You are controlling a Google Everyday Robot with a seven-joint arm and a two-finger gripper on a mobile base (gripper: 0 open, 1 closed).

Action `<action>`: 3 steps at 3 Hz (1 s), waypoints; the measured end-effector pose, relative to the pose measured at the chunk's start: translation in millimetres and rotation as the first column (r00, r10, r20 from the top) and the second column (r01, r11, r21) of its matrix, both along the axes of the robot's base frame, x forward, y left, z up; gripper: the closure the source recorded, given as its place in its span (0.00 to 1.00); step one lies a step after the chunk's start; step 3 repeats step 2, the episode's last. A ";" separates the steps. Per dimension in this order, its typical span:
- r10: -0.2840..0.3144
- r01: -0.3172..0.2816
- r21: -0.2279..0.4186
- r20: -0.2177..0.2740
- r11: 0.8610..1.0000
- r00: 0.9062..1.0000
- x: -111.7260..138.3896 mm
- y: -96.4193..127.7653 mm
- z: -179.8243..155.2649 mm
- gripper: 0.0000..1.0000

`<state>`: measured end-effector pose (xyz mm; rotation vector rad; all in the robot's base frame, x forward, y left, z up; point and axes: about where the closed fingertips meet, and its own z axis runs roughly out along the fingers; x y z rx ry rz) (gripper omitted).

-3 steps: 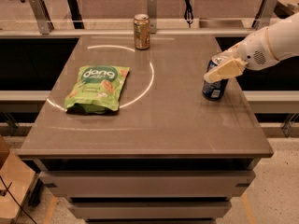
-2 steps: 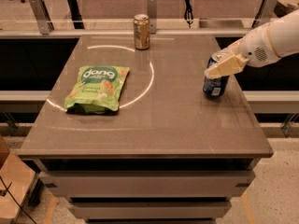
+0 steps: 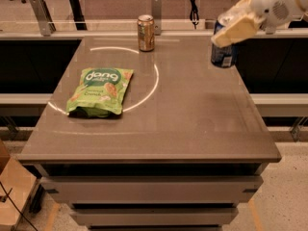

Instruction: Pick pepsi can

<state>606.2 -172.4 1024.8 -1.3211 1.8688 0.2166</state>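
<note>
Gripper [image 3: 226, 29] high at the far right corner of the worktop [image 3: 192, 129], at the end of a white arm [image 3: 281, 4] reaching in from the right side. Jaws clamped on the pepsi can [image 3: 223, 56], narrowed to the width of the can. One pale finger [image 3: 240, 29] laid slantwise across the can's upper half, covering much of the silver top. Dark blue side of the can, with white marks, showing below that finger. Can roughly upright, its base seen against the worktop just inside the right edge and close to the far corner. The base hangs well above the surface.

At the far edge, about midway along it, a tan can [image 3: 146, 32], upright, well apart from the pepsi can and from the gripper. Nearer the left edge, about halfway between far and near edges, a green snack bag [image 3: 100, 91] lying flat, printed face up. Around the bag, a thin white arc [image 3: 153, 83] marked on the brown surface, curving from near the far edge round past the bag's right side and back toward the left edge, passing just in front of the tan can.

Below the near edge, grey shelves or drawer fronts [image 3: 154, 189]. At the lower left, beside the near left corner, part of a cardboard box [image 3: 12, 191] on the floor. Behind the far edge, a pale rail [image 3: 62, 33] running left to right.
</note>
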 end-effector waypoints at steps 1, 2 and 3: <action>0.069 -0.060 -0.071 0.138 0.996 0.988 -12.2 15.4 79.1 1.00; 0.072 -0.062 -0.065 0.165 0.996 0.984 -12.2 16.8 94.0 1.00; 0.072 -0.062 -0.065 0.165 0.996 0.984 -12.2 16.8 94.0 1.00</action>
